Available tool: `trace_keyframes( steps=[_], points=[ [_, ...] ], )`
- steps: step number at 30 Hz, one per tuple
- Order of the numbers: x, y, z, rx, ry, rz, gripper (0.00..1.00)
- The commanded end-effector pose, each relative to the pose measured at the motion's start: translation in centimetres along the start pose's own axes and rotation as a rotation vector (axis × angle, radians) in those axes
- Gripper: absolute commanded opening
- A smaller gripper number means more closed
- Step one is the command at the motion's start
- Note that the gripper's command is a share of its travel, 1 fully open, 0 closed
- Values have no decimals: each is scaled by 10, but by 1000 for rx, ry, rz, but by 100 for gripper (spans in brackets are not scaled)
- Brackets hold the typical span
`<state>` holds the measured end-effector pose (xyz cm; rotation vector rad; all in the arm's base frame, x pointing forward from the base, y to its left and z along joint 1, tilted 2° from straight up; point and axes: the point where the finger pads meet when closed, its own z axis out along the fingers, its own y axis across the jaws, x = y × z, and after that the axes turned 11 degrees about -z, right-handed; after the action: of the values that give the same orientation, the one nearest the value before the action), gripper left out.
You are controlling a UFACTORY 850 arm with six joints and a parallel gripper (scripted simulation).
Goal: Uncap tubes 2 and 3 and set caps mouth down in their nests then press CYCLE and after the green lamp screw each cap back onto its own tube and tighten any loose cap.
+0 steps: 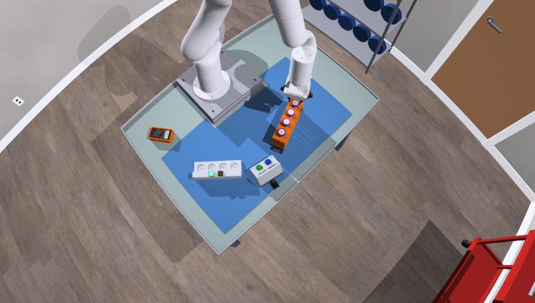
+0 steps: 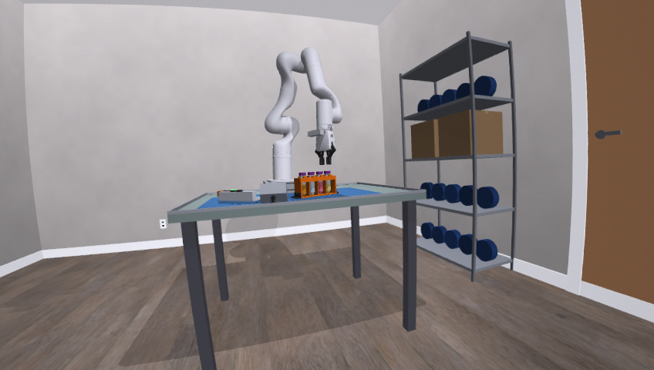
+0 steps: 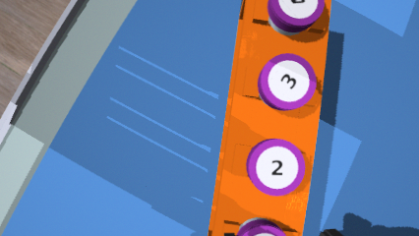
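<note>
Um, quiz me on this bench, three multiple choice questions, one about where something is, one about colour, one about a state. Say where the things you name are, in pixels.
1. Where is the multimeter?
A) On the cap tray
B) On the table, off the blue mat
C) On the shelf rack

2. What colour are the cap rims?
A) Purple
B) Yellow
C) Black

3. How does the hand stand?
A) Shut on a cap
B) Pressing READY
C) Open above the tubes

Answers:
1 B: the multimeter (image 1: pixel 161 134) lies on the pale tabletop.
2 A: the cap of tube 2 (image 1: pixel 290 112) (image 3: pixel 275 167) shows a purple rim.
3 C: a gap parts the fingers of the hand (image 2: pixel 325 161), above the caps.
</note>
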<state>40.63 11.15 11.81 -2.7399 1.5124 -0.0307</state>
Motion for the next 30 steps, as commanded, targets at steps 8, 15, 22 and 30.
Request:
trace_keyframes(
  steps=[8, 15, 22, 30],
  points=[
    [-8, -4, 8, 13, -35, -85, 46],
    [-9, -5, 26, 13, -35, -85, 46],
    [-9, -5, 35, 13, -36, -85, 46],
    [-9, -5, 38, 12, -35, -85, 46]
  ],
)
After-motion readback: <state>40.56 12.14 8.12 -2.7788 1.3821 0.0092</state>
